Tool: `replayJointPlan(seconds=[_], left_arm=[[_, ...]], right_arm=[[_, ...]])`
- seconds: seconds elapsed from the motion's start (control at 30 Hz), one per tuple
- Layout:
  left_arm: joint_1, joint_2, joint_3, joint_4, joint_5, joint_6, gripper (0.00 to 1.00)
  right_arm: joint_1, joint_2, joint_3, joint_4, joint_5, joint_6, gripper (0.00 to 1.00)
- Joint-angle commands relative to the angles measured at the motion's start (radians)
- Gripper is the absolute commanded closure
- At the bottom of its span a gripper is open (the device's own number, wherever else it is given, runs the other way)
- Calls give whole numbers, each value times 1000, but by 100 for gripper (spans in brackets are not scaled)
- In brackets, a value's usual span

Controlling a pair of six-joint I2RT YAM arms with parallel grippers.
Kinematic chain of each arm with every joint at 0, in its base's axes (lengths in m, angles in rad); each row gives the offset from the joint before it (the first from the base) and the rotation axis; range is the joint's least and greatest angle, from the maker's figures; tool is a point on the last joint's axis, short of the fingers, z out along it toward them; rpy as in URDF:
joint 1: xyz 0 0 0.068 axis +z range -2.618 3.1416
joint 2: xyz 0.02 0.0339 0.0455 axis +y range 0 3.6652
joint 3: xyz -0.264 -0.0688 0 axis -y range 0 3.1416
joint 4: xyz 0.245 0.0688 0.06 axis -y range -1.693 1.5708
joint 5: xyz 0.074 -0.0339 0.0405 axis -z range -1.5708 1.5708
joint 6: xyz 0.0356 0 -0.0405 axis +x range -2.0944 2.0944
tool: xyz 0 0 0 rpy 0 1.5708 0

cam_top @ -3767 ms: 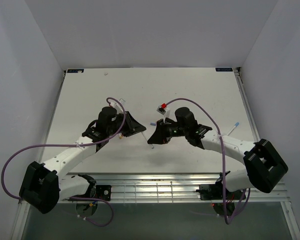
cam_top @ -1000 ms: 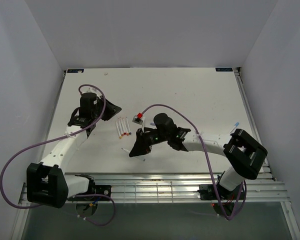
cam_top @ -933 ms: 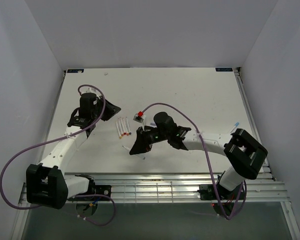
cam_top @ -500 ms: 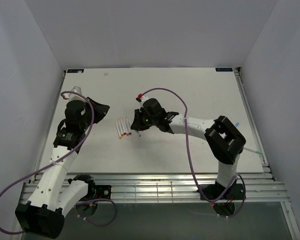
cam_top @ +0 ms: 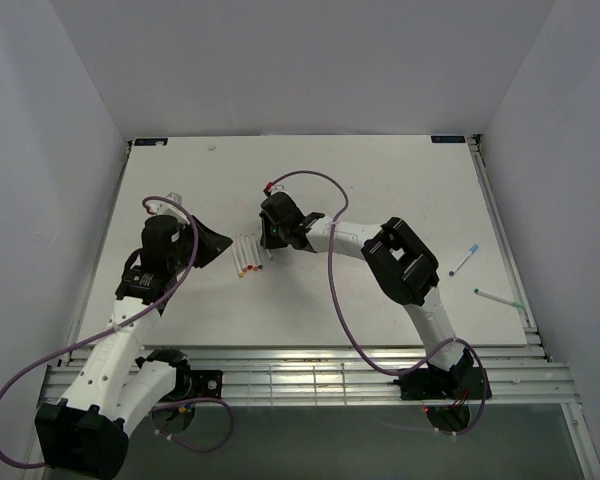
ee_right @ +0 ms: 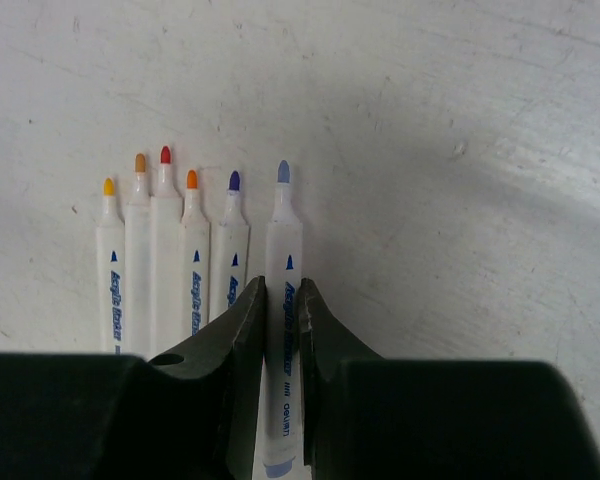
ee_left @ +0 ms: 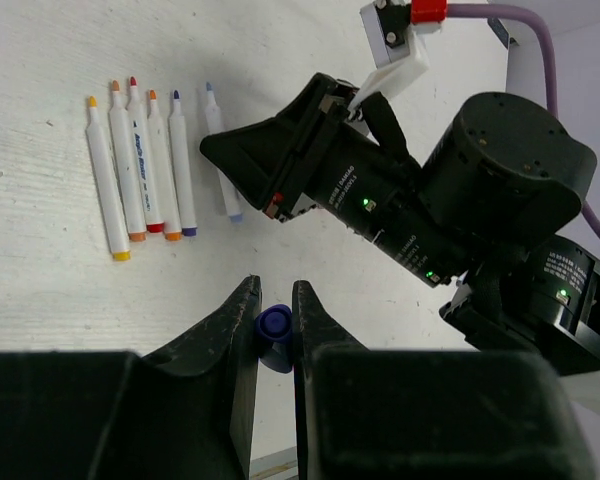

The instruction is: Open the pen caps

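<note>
Left jaws pinched nearly closed on a blue pen cap over the desk, right jaws clamped a light-blue pen, uncapped, lying just beside five more uncapped pens in a row.

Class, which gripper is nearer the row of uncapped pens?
Right. The right gripper is at the row of pens, shut on a light blue pen beside it; the left gripper stands apart, leftward.

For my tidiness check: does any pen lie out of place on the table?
Yes. A blue-tipped pen and a green-tipped pen lie apart near the right edge, far from the row of uncapped pens.
</note>
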Motion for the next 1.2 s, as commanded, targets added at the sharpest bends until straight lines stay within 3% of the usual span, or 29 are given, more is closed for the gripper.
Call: replayJointPlan(seconds=[0.0, 0.33, 0.57, 0.67, 0.87, 1.0, 1.13, 1.17], left_arm=[[-3, -26, -11, 29, 42, 20, 100], [-3, -8, -18, 51, 77, 34, 100], [-3, 0, -25, 60, 105, 31, 100], [-3, 26, -30, 84, 160, 34, 100], [-21, 156, -53, 179, 290, 0, 100], [-133, 291, -19, 258, 292, -28, 99], [-268, 506, 96, 282, 251, -44, 96], [-280, 577, 108, 299, 244, -58, 96]], right_arm=[[-11, 35, 75, -33, 41, 7, 90], [-11, 40, 72, -39, 23, 38, 64], [-9, 3, 32, -16, 0, 35, 59], [-20, -79, -27, -13, 32, 27, 56], [-133, -401, -237, -47, 64, -4, 47], [-257, -622, -363, -146, 55, -13, 42], [-424, -794, -514, -185, 50, -28, 22], [-454, -825, -544, -185, 49, -33, 8]])
